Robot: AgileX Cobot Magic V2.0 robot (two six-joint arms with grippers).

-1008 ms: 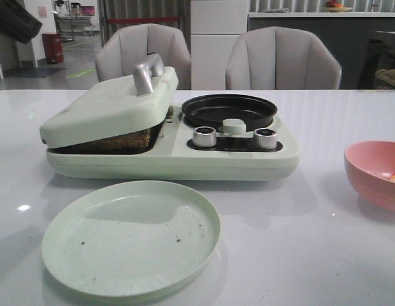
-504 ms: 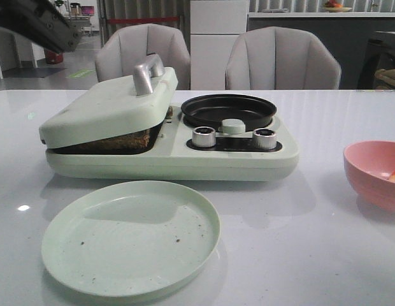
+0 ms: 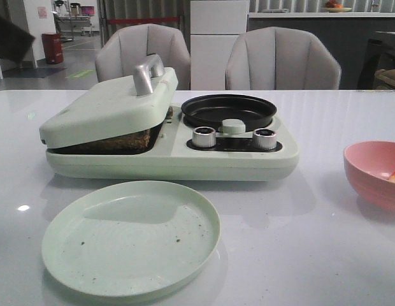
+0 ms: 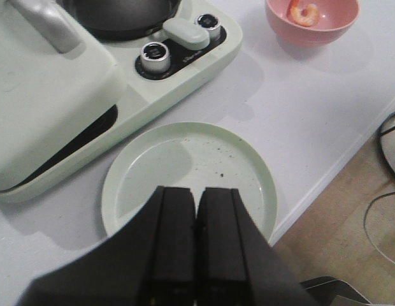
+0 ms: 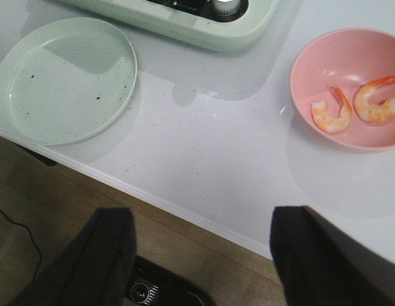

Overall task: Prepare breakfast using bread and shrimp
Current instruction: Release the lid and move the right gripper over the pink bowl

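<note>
The bread (image 3: pixel 118 141) shows only as a brown strip in the gap under the half-lowered lid (image 3: pixel 108 105) of the pale green breakfast machine. Two orange-and-white shrimp (image 5: pixel 332 115) lie in the pink bowl (image 5: pixel 325 57) at the table's right; one shrimp (image 4: pixel 304 13) also appears in the left wrist view. My left gripper (image 4: pixel 197 191) is shut with nothing in it, high above the pale green plate (image 4: pixel 248 159). My right gripper (image 5: pixel 202 217) is open and empty, hovering over the table's front edge, short of the bowl.
The machine (image 3: pixel 172 159) carries a black round pan (image 3: pixel 229 109) and two silver knobs (image 3: pixel 204 136). The green plate (image 3: pixel 130 236) lies in front of it. Two grey chairs (image 3: pixel 283 60) stand behind the table. A dark blur of my left arm (image 3: pixel 9 35) is at the upper left.
In the front view my left arm reached further in at the upper left half a second ago and has now pulled back to the left edge. Nothing on the table has moved.
</note>
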